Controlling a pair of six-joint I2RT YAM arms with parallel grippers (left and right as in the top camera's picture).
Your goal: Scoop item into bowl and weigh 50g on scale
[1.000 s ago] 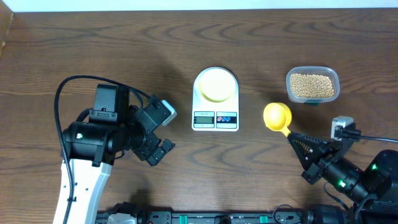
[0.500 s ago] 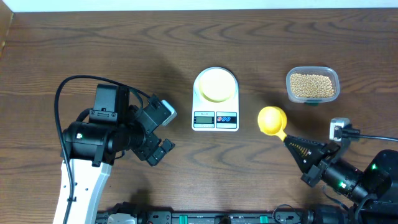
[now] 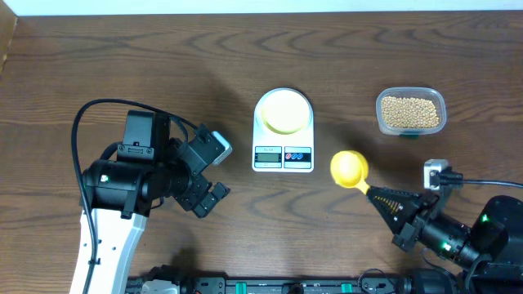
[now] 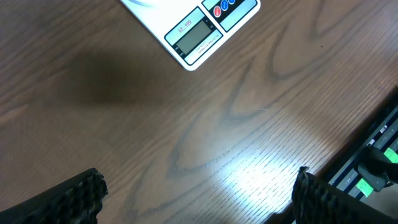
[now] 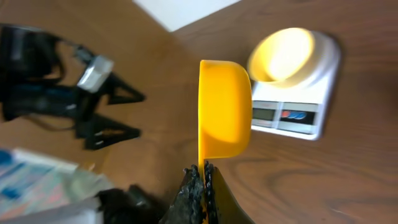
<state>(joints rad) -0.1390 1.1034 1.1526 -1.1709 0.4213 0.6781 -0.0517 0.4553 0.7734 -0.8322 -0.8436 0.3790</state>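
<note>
Overhead: my right gripper [image 3: 377,194] clamped on scoop [image 3: 349,167], open desk [image 3: 98,65] around; scale [image 3: 283,155] just left, bean tub [image 3: 410,113] beyond; left gripper [image 4: 196,208] apart.

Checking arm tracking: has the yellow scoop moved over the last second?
Yes. Overhead, the scoop, pinched in the right gripper, has shifted left and down in frame, nearer the scale and farther from the tub.

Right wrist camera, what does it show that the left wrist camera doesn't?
Only the right wrist view shows the yellow scoop, clamped in the right gripper, and the bowl on the scale. Only the left wrist view shows green-lit hardware beyond the table edge. Both show the scale's display and buttons, the table and the open left gripper.
</note>
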